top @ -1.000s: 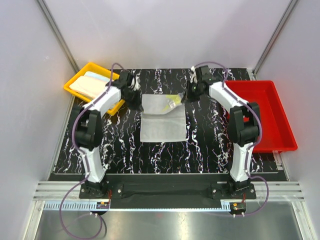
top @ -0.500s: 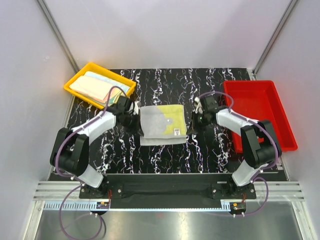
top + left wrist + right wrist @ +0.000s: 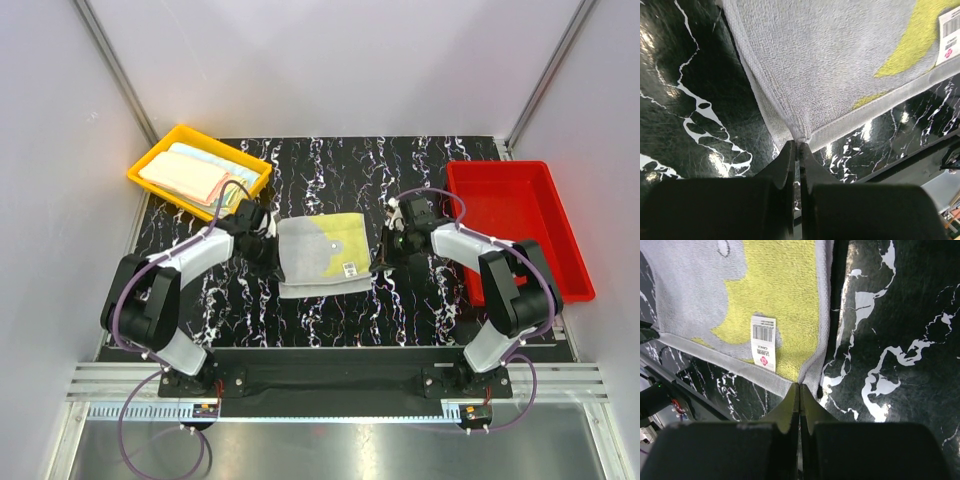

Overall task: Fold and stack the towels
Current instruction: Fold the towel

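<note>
Towel (image 3: pixel 322 255) lies on the worktop (image 3: pixel 330 315), directly between the two tools. It is grey with a yellow patch and doubled over on itself.

Left tool (image 3: pixel 799 145) has its jaws closed on the left corner of the upper layer. The hem runs away from the tips toward the other arm.

Right tool (image 3: pixel 799 386) has its jaws closed on the right corner of the same hem. The white label (image 3: pixel 763 342) sits just inside that corner, ahead of the tips.

Key relation: the pinched hem spans from one tool to the other, left to right, and each arm is equally near its own corner. A strip of the lower layer shows past the hem on the side toward the arm bases. The upper edge therefore sits just short of the lower edge.

Pose: both arms are bent low with wrists angled inward. The tips are close to the worktop and roughly level with each other.

Judgement: the fold is almost laid. What remains is to bring the hem toward the bases in step until the edges meet, then release.

More folded towels (image 3: pixel 190 172) wait in the yellow tray (image 3: pixel 140 180), beyond and outboard of the left tool.
</note>
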Controlling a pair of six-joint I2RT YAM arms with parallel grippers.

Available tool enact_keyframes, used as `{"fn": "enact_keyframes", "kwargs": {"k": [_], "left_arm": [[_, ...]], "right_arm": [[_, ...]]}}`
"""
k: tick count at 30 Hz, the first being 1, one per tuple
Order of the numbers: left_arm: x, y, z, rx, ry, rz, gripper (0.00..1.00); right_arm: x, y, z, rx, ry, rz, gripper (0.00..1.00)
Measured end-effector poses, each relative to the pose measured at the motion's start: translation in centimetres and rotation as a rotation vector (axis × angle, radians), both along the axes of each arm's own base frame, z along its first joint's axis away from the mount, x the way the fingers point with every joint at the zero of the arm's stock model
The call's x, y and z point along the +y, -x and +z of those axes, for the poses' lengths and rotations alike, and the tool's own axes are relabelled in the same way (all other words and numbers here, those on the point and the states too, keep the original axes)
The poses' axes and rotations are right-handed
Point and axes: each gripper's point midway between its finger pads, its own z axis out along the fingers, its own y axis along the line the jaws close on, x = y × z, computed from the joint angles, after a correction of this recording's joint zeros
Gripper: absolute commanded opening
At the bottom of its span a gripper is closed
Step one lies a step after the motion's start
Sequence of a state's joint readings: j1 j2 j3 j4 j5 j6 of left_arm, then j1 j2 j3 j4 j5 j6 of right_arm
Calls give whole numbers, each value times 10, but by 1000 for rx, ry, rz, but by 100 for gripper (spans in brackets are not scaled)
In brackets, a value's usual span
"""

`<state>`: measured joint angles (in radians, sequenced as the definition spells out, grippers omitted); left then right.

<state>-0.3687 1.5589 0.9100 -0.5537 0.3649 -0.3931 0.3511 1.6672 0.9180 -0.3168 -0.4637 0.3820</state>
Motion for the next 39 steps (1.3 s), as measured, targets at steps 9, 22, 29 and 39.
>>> {"fn": "enact_keyframes", "kwargs": {"k": [9,22,29,39], "left_arm": [[-5,-22,75,-184,52,53,0],[10,60,-20,44,4,81,0],[7,53,-18,8,23,83,0],[7,53,-17,4,24,82,0]], "right_arm": [[13,1,55,-116,-44,31,0],[-2,42,-14,27,24,1,0],[-5,44,-24,24,34,-17,0],[-1,45,-14,-2,54,-40,28]]}}
